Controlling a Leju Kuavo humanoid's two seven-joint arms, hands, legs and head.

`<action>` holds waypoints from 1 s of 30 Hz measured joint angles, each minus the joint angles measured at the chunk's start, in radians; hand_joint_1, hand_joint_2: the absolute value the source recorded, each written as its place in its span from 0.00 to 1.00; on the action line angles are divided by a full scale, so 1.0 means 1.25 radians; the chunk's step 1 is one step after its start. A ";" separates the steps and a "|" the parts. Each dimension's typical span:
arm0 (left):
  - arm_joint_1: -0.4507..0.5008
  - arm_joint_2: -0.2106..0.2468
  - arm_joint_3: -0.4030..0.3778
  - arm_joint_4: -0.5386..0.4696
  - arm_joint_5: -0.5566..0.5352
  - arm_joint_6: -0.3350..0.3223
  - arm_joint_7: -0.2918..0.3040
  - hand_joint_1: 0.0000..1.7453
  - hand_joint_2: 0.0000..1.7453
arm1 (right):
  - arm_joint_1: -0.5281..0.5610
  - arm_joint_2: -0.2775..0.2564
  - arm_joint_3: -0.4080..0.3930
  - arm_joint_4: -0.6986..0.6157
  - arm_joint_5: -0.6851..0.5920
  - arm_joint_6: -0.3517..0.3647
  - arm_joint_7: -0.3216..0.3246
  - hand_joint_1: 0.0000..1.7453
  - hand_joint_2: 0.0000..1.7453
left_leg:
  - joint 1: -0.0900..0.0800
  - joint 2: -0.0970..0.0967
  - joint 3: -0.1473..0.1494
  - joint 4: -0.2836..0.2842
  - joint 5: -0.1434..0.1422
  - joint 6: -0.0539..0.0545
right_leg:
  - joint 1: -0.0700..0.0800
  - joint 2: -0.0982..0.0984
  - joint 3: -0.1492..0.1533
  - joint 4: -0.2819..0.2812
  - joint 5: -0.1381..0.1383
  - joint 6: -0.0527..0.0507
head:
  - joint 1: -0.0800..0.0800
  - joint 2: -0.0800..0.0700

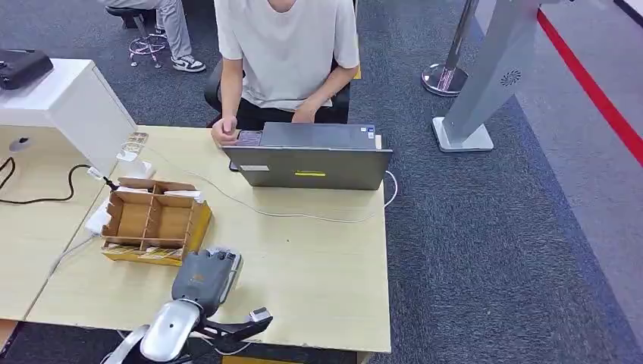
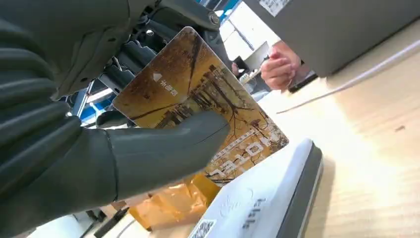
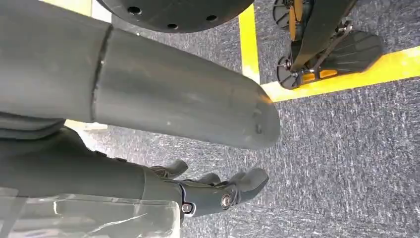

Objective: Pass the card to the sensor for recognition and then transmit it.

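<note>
Fingers [image 2: 124, 54] of the left hand [image 1: 205, 277] are closed behind the card [image 2: 198, 104], and the thick thumb [image 2: 163, 148] is pressed across its printed face, so the card is pinched and held tilted. In the left wrist view the card is seen just above the white sensor [image 2: 267, 198], a flat reader with a grey edge that lies on the table [image 1: 318, 273]; whether the card touches the sensor cannot be told, though a narrow gap seems to be left. In the head view the left hand is placed over the table just beside the cardboard box [image 1: 155, 220].

The right hand [image 3: 218, 191] is seen hanging over the carpet, its fingers loosely apart and nothing held in them.

As for progress, the card is judged to be picked up and brought to the sensor, so the recognition step is in hand or about to be completed. The handing over is not yet done: the card is to be carried on, probably to the person [image 1: 288, 53] seated behind the laptop [image 1: 311, 159].
</note>
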 joint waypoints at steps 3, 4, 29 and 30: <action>-0.002 -0.001 0.003 0.014 0.000 -0.017 0.005 1.00 1.00 | 0.000 0.000 0.000 0.000 0.012 0.000 0.005 0.00 0.00 | 0.000 0.000 0.000 0.000 0.000 0.000 | 0.000 0.000 0.000 0.000 0.000 0.000 | 0.000 0.000; -0.003 -0.001 0.004 0.020 0.000 -0.020 0.005 1.00 1.00 | 0.000 0.000 0.000 0.000 0.017 0.001 0.007 0.00 0.00 | 0.000 0.000 0.000 0.000 0.000 0.000 | 0.000 0.000 0.000 0.000 0.000 0.000 | 0.000 0.000; -0.050 -0.048 0.035 0.086 0.015 0.156 -0.062 1.00 1.00 | -0.002 0.000 0.002 0.000 0.057 0.000 0.024 0.00 0.00 | 0.000 -0.002 0.000 0.000 0.002 0.000 | 0.000 -0.001 0.001 0.000 0.000 0.000 | 0.000 0.000; -0.058 -0.056 0.038 0.074 0.015 0.202 -0.077 1.00 1.00 | -0.002 0.000 0.002 0.000 0.065 0.000 0.024 0.00 0.00 | 0.000 -0.002 0.000 0.000 0.002 0.001 | 0.000 -0.002 0.001 0.000 0.001 0.000 | 0.001 0.000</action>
